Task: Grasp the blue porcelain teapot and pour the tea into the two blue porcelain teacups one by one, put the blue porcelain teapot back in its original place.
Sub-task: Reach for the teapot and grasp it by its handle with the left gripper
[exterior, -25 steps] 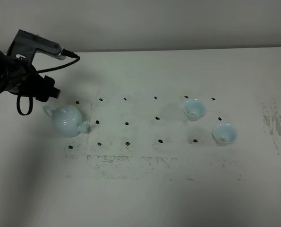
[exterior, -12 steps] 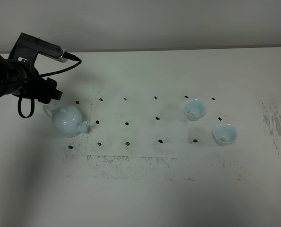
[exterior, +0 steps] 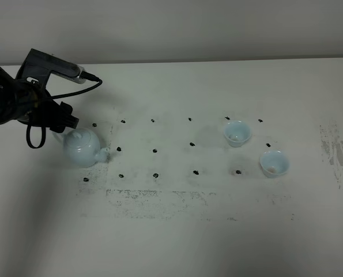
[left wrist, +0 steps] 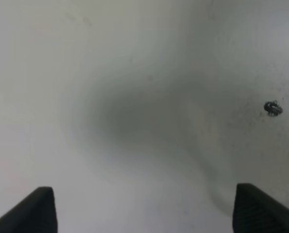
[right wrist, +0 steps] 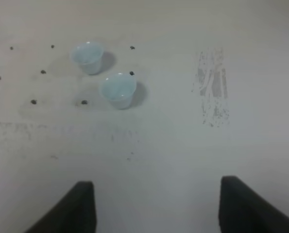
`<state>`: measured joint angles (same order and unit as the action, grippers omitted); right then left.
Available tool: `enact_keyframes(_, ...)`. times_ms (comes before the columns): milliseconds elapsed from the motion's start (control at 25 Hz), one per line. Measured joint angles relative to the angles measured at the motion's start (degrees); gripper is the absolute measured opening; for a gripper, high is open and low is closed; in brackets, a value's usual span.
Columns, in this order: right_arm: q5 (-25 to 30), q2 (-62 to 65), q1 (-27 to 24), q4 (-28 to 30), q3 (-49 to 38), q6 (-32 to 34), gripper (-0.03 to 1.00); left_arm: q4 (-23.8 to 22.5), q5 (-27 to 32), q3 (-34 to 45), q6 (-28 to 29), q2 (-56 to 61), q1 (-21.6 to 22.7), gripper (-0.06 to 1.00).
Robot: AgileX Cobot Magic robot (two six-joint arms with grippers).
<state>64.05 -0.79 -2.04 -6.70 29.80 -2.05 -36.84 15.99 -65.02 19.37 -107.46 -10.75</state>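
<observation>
The blue porcelain teapot point(exterior: 83, 148) stands on the table at the left, spout pointing right. My left gripper point(exterior: 65, 117) hovers just behind and left of it, by the handle side. In the left wrist view the left gripper point(left wrist: 144, 213) is open, with only bare table between the fingertips point(left wrist: 37, 209); the teapot does not show there. The two blue porcelain teacups point(exterior: 237, 133) point(exterior: 274, 163) stand at the right. The right wrist view shows both teacups point(right wrist: 88, 57) point(right wrist: 117, 90) well ahead of my open, empty right gripper point(right wrist: 156, 208). The right gripper is outside the exterior high view.
The white table point(exterior: 177, 231) carries a grid of small black marks point(exterior: 155, 151) and a scuffed grey patch point(exterior: 335, 151) near its right edge. A black cable point(exterior: 33, 135) loops down from the left arm beside the teapot.
My left arm has shifted a little to the right and down, closer to the teapot's handle side. The teapot and both cups have not moved.
</observation>
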Motion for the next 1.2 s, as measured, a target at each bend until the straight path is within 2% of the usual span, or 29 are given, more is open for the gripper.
enact_keyframes(320, 0.0, 0.0, 0.0, 0.0, 0.0, 0.0, 0.52, 0.85, 6.46, 0.0, -0.05, 0.0, 0.05, 0.7)
enact_keyframes(720, 0.0, 0.0, 0.0, 0.0, 0.0, 0.0, 0.52, 3.45, 9.08, 0.0, -0.05, 0.0, 0.05, 0.7)
enact_keyframes(1000, 0.0, 0.0, 0.0, 0.0, 0.0, 0.0, 0.52, 3.89, 14.7, 0.0, 0.69, 0.06, 0.05, 0.7)
enact_keyframes(1200, 0.0, 0.0, 0.0, 0.0, 0.0, 0.0, 0.52, 4.01, 16.49, 0.0, 2.27, 1.9, 0.05, 0.69)
